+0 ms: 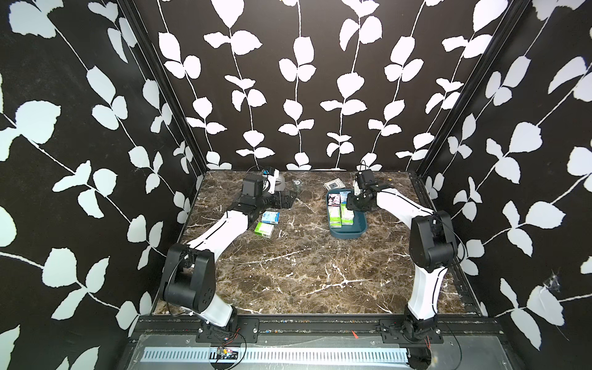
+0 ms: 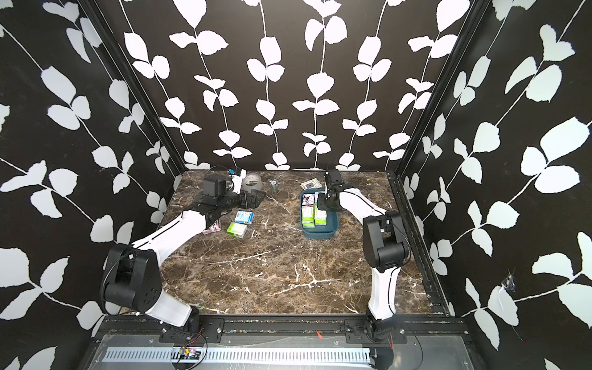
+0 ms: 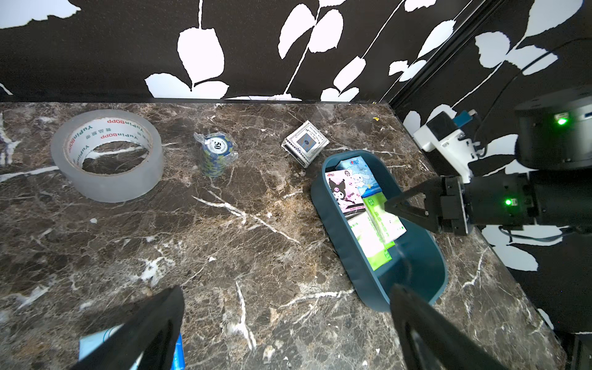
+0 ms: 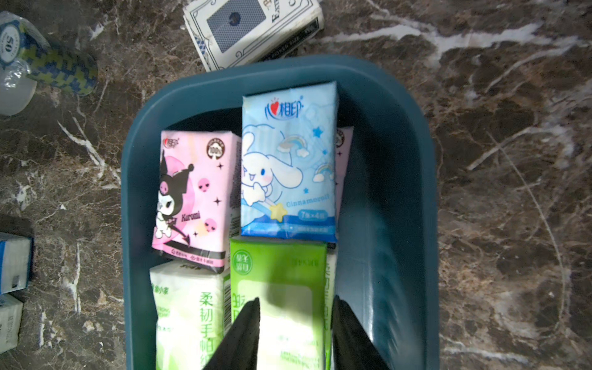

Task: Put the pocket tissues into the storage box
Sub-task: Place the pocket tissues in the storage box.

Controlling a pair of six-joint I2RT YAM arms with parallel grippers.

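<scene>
Right gripper (image 4: 296, 333) is down inside the storage box (image 4: 384, 160), its black fingers (image 4: 246, 333) standing either side of a green pack (image 4: 278, 272). The gap is narrow, but whether they actually pinch the pack cannot be told. That pack lies on top of the others, midway across the box's width. Just beyond the fingertips sits a blue cartoon pack (image 4: 288, 166), with a pink cartoon pack (image 4: 195, 192) beside it and a white-and-green pack (image 4: 185, 307) alongside the gripper. The box itself sits near the far edge of the worktop (image 1: 304, 272), right of centre.

Over on the left side, the left gripper (image 3: 288, 336) hangs with its jaws spread wide and nothing between them. Outside the box, by the left arm, lie a loose blue pack (image 1: 270, 217) and a loose green pack (image 1: 264, 230), plus a loose pink pack (image 2: 212, 228) half under the arm (seen only in a top view).

Along the far edge are a card deck (image 3: 306, 142) just beside the box, a chip stack (image 3: 215, 153) and a tape roll (image 3: 105, 153).
</scene>
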